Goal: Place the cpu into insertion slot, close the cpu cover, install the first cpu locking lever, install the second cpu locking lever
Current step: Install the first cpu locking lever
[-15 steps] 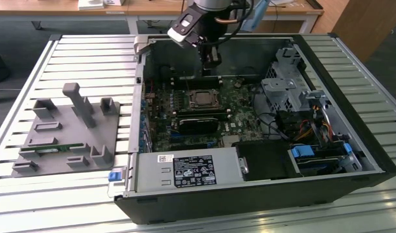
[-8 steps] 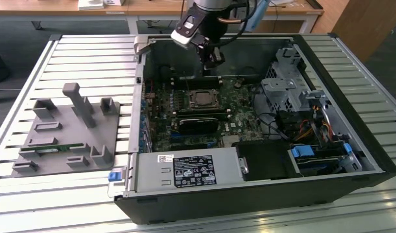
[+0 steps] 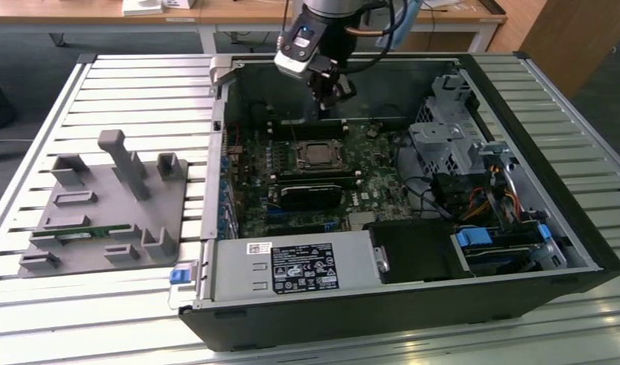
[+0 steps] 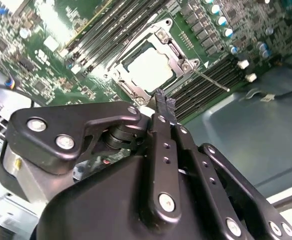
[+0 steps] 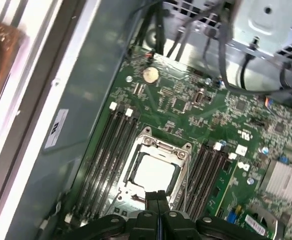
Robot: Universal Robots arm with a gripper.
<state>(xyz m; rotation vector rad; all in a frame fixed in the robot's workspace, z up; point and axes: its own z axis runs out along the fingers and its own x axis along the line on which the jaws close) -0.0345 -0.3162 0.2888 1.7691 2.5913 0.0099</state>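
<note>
The cpu (image 3: 315,155) lies in the insertion slot on the green board, its pale metal top showing in both wrist views (image 4: 151,67) (image 5: 153,172). The silver cpu cover (image 4: 175,54) (image 5: 162,146) lies flat around it, framing the chip. A thin locking lever (image 4: 212,81) angles out from the socket corner over the memory slots. My gripper (image 3: 326,106) hangs above the board, just beyond the socket toward the case's back wall. Its black fingers are pressed together with nothing between them (image 4: 164,101) (image 5: 158,196).
The open case has a back wall (image 3: 391,72) close behind the gripper. A drive cage (image 3: 446,137) with cables stands on the exterior view's right and a labelled power-supply box (image 3: 294,268) in front. A black card (image 3: 312,194) lies below the socket. A grey fixture (image 3: 106,205) rests outside.
</note>
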